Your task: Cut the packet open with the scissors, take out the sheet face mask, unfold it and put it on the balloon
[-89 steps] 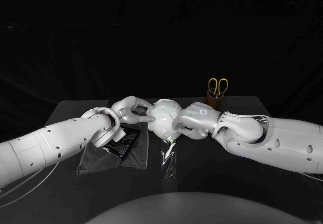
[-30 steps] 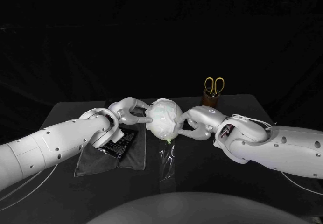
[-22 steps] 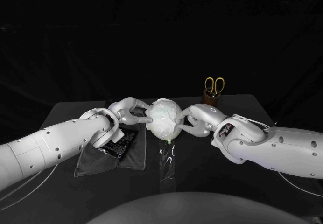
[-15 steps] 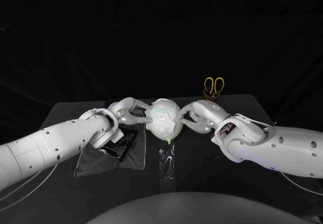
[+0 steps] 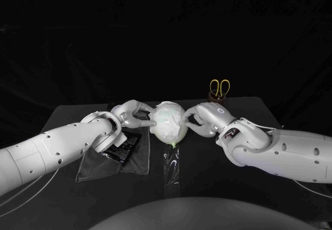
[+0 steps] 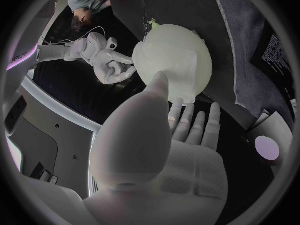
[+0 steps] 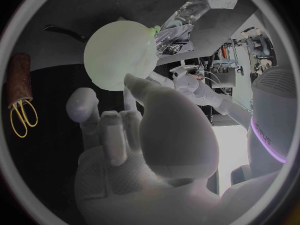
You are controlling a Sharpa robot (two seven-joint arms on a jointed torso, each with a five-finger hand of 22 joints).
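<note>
The pale balloon (image 5: pixel 168 125) stands at the table's middle with the white sheet mask draped over it; the balloon also shows in the wrist views (image 6: pixel 175 60) (image 7: pixel 119 55). My left hand (image 5: pixel 131 114) touches its left side with fingers spread (image 6: pixel 187 120). My right hand (image 5: pixel 204 120) is against its right side, fingers apart, holding nothing. The black packet (image 5: pixel 124 146) lies on a dark grey cloth (image 5: pixel 114 165) left of the balloon. The yellow-handled scissors (image 5: pixel 220 88) stand in a brown holder (image 5: pixel 216 100) at the back right.
A clear film strip (image 5: pixel 171 167) lies on the table in front of the balloon, also in the right wrist view (image 7: pixel 187 20). The scissors (image 7: pixel 24 117) and holder (image 7: pixel 19 80) stand just behind my right hand.
My right hand has shifted a little and turned at the balloon's right side, and the forearm has swung in. The left hand and balloon have stayed put.
</note>
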